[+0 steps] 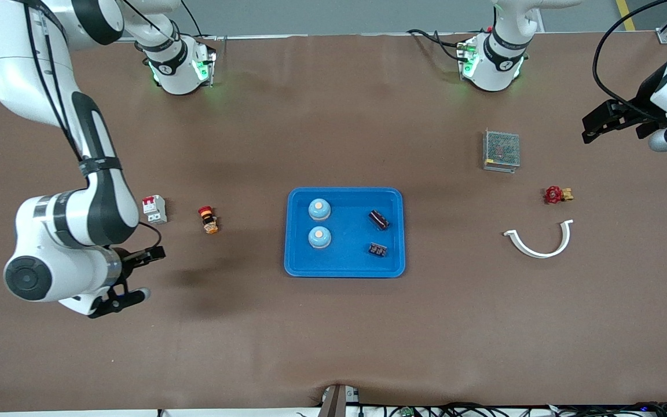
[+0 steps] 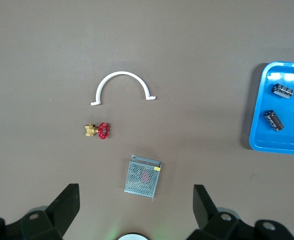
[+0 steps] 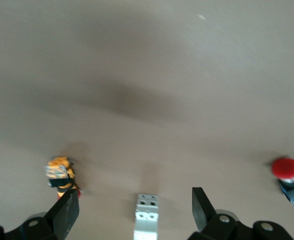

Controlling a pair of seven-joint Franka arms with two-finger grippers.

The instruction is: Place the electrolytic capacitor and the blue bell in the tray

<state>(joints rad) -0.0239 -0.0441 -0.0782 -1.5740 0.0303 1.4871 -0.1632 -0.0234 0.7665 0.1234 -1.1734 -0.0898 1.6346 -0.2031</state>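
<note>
The blue tray (image 1: 344,198) sits at the middle of the brown counter (image 1: 333,336) and serves as the landmark. Inside it lie two blue bells (image 1: 319,209) stacked one nearer the front camera than the other, toward the right arm's end of the tray, and two dark electrolytic capacitors (image 1: 378,219) toward the left arm's end of it; the left wrist view shows that same pair of capacitors (image 2: 282,90) inside the tray's rim (image 2: 256,120). Toward the right arm's end of the counter from the tray lie a red-capped push button (image 1: 208,219) and, a little farther out, a white circuit breaker (image 1: 154,209). Toward the left arm's end from the tray lie a white curved clip (image 1: 539,240), a red-handled brass valve (image 1: 557,194) and a metal mesh power supply (image 1: 501,150). The right gripper (image 1: 136,277) hovers over bare counter well apart from the tray, fingers (image 3: 67,212) spread and empty. The left gripper (image 1: 597,123) hangs high over the counter's end, well apart from the tray, its fingers (image 2: 67,205) likewise spread wide with nothing between them.
</note>
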